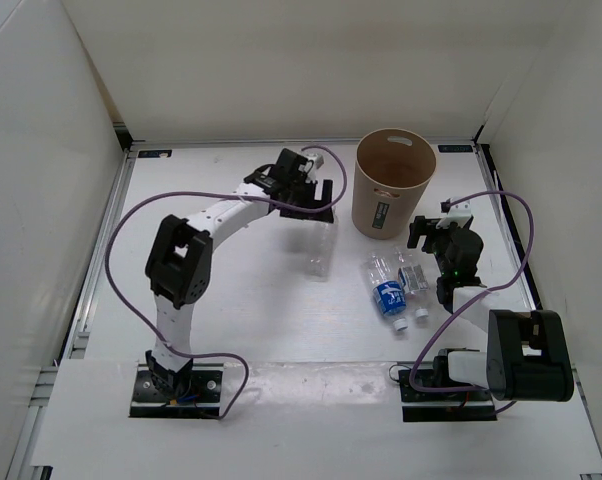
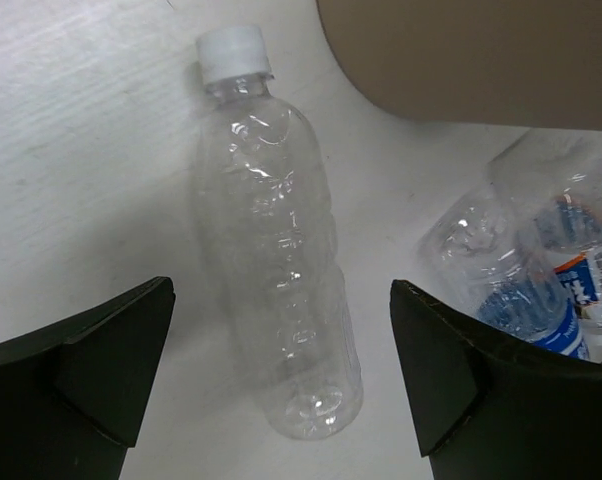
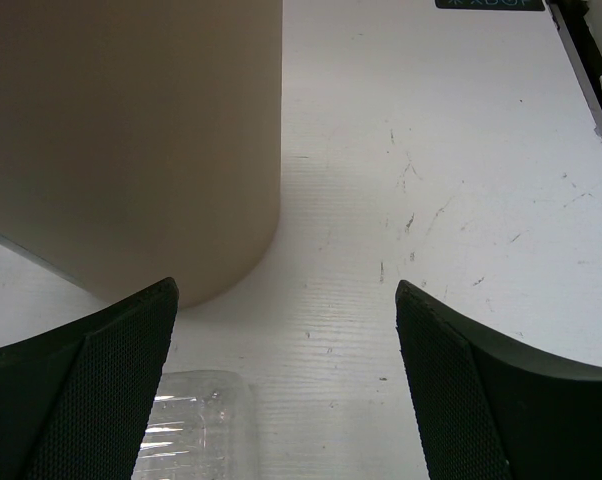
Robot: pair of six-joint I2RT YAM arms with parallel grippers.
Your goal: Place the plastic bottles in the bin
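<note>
Nearest, the blue-labelled bottle (image 1: 387,292) and short clear bottle (image 1: 413,274) lie side by side, caps toward the arms. Beyond, the slim white-capped bottle (image 2: 276,250) lies flat beneath the left gripper (image 2: 281,290); both it and the right gripper (image 3: 286,290) gape wide, empty. Farthest stands the tan bin (image 1: 393,190).

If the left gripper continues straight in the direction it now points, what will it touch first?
Most likely the slim clear bottle, which lies on the table centred under the left gripper, between its open jaws. How far below the bottle is cannot be judged.
</note>
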